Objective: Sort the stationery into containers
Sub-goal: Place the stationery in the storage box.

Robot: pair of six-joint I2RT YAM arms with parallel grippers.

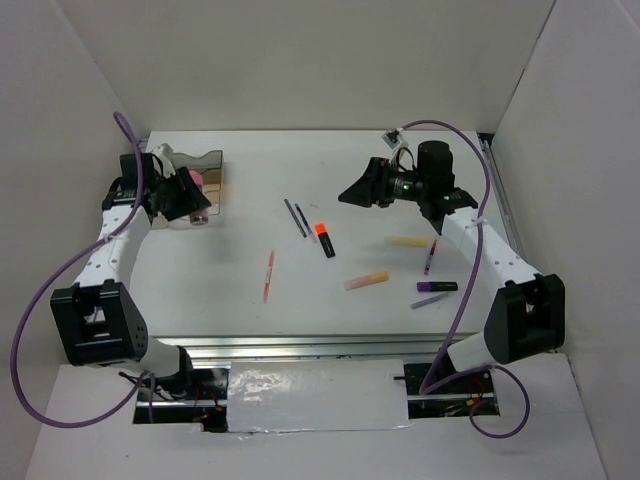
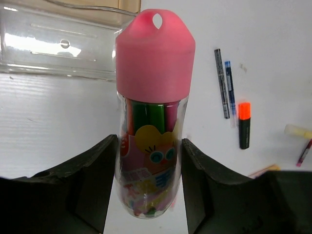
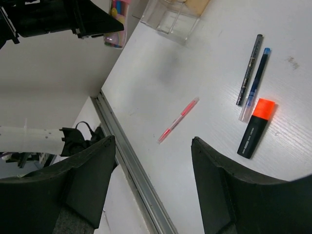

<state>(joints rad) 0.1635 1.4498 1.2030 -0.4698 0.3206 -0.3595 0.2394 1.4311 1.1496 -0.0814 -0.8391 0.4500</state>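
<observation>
Top external: white table boxed by pale walls, orange-capped black highlighter lying mid-surface, clear organiser tray far left. Left gripper clamps the pink-capped tube near that tray; right gripper gapes empty.

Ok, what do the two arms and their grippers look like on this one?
The left arm and right arm have white links, black joint housings and boxy black shoulder blocks. A purple cable loops loosely off each. The left gripper and right gripper are matte black with broad, wedge-shaped fingers. A small green light glows at the right wrist.
</observation>
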